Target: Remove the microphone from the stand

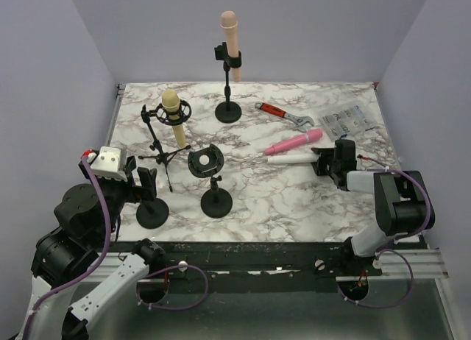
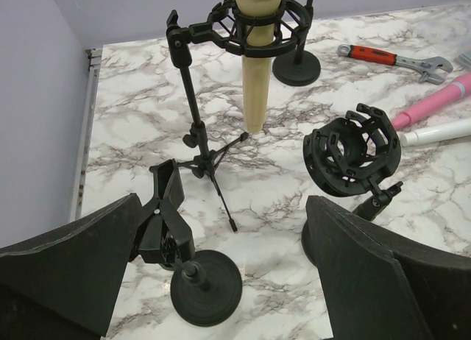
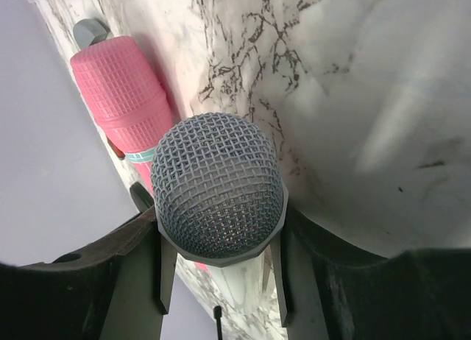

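White microphone (image 1: 288, 160) flat near bench (image 1: 294, 207) right edge, long axis left-right, mesh head (image 3: 217, 185) rightward, pinched by right gripper (image 1: 324, 163). Left gripper (image 2: 221, 233) spread wide.

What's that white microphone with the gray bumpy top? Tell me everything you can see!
The white microphone has a smooth white handle that looks plastic and a round gray wire-mesh head with a gray ring below it. It lies flat on the marble table, close beside the pink microphone, in no stand. The right hand is closed on its head, one finger on each side.
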Available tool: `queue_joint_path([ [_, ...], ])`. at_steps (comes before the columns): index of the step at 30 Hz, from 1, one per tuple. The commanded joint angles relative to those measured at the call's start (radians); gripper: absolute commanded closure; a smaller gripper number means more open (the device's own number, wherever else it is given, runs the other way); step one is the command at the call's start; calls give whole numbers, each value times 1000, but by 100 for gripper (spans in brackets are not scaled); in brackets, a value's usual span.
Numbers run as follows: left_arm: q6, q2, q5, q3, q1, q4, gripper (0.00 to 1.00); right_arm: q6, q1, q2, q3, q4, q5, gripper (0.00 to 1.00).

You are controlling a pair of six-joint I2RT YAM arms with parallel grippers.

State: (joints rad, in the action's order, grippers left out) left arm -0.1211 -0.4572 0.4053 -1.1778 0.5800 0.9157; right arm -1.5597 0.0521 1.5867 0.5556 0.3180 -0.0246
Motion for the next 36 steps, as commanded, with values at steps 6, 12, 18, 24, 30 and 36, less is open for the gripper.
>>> queue_joint_path([
  [6,-11,6,-27,14,2,-7,3,-2,-5,62,20,4,-4,77],
  [12,-14,0,-30,13,1,-11,3,6,-5,58,-2,23,7,69],
  [18,-17,-5,-33,8,2,-11,3,9,-5,48,-29,37,13,60],
  [24,-20,-5,-35,5,1,-9,3,12,-5,32,-46,49,18,56],
  [30,-20,-6,-37,0,2,-6,3,27,-5,-1,-58,37,18,47],
  [36,-24,-3,-39,-2,3,-2,3,45,-4,-23,-67,32,18,36],
])
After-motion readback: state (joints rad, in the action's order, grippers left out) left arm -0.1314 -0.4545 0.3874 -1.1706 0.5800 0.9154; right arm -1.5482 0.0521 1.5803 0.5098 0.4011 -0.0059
